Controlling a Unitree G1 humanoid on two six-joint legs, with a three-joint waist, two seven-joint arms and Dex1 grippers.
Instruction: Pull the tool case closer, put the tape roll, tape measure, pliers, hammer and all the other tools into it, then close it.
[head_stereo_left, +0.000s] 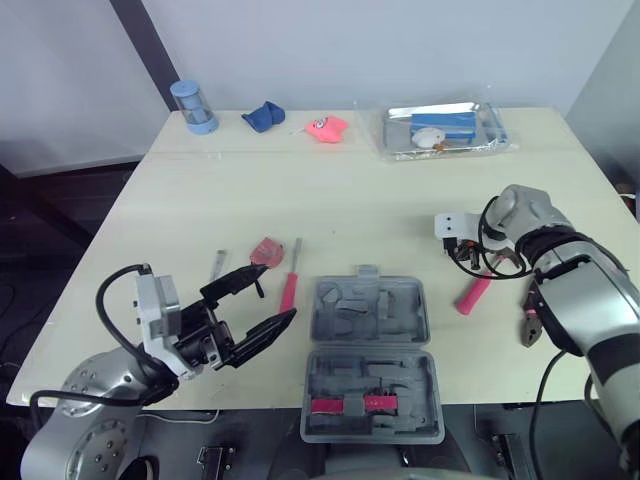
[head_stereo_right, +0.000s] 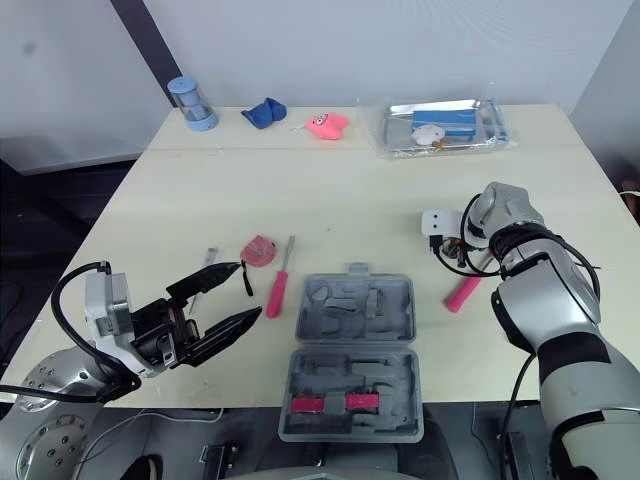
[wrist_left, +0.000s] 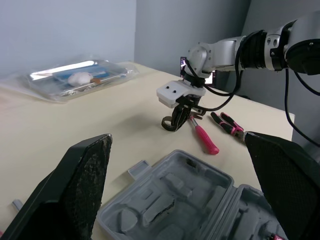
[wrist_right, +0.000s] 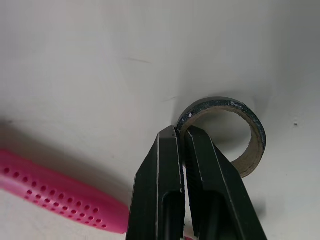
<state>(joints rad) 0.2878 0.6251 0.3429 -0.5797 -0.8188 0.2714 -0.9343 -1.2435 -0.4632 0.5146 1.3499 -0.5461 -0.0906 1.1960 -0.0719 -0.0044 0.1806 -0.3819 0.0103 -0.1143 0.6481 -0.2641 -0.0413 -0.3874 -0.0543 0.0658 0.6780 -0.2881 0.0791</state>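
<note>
Jaws nipped on tape roll wall at right gripper, spread wide, empty, at left gripper. Tool case near, open; hammer, pliers, tape measure not yet packed.

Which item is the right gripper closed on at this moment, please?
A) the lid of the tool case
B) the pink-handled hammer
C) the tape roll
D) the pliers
C: in the right wrist view the right gripper has its two fingers pinched on the wall of the tape roll, while the pink handle lies apart beside it.
</note>
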